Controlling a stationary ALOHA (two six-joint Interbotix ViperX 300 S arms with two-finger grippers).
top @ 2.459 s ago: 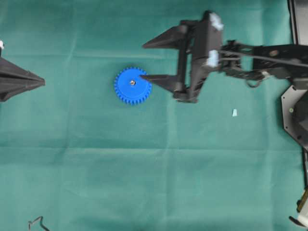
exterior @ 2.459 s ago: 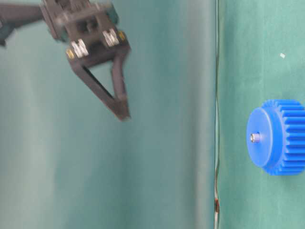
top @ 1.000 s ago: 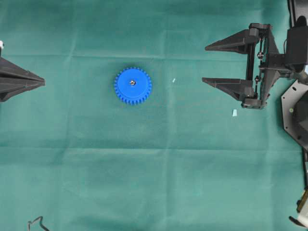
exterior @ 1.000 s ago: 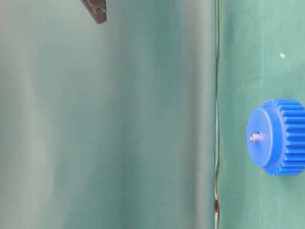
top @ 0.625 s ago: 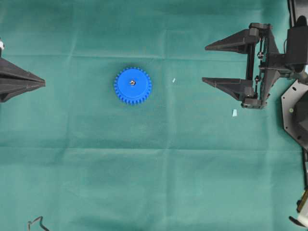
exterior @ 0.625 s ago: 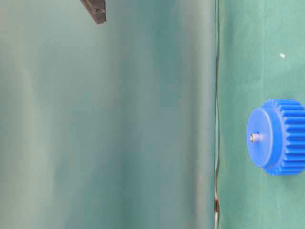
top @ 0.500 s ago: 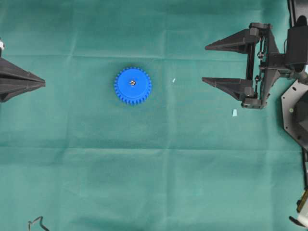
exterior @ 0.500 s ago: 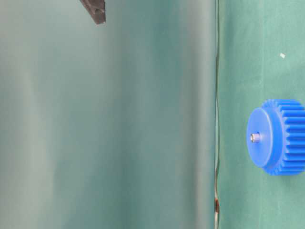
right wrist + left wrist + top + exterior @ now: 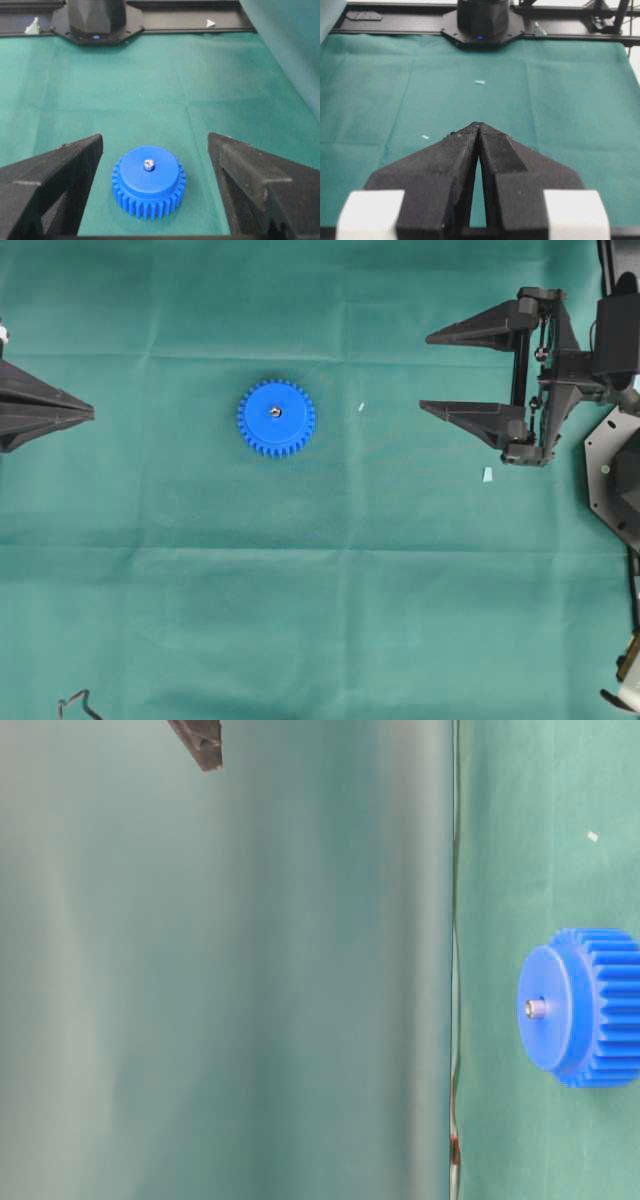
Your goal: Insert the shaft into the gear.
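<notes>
**Standing seated: shaft in gear, task apparently complete**

1 blue gear [image 9: 276, 418] flat on green cloth [image 9: 330, 590], mid-table. 1 shaft [image 9: 148, 163] upright in its hub hole. Right gripper [image 9: 428, 373] well apart, jaws wide, empty. Left gripper [image 9: 479, 126] closed, empty. Nothing evidently left.

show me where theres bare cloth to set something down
The whole near half of the green cloth below the gear is bare. The strip between gear and left tool is free too. Toward the right tool lie a white speck and a pale scrap.
</notes>
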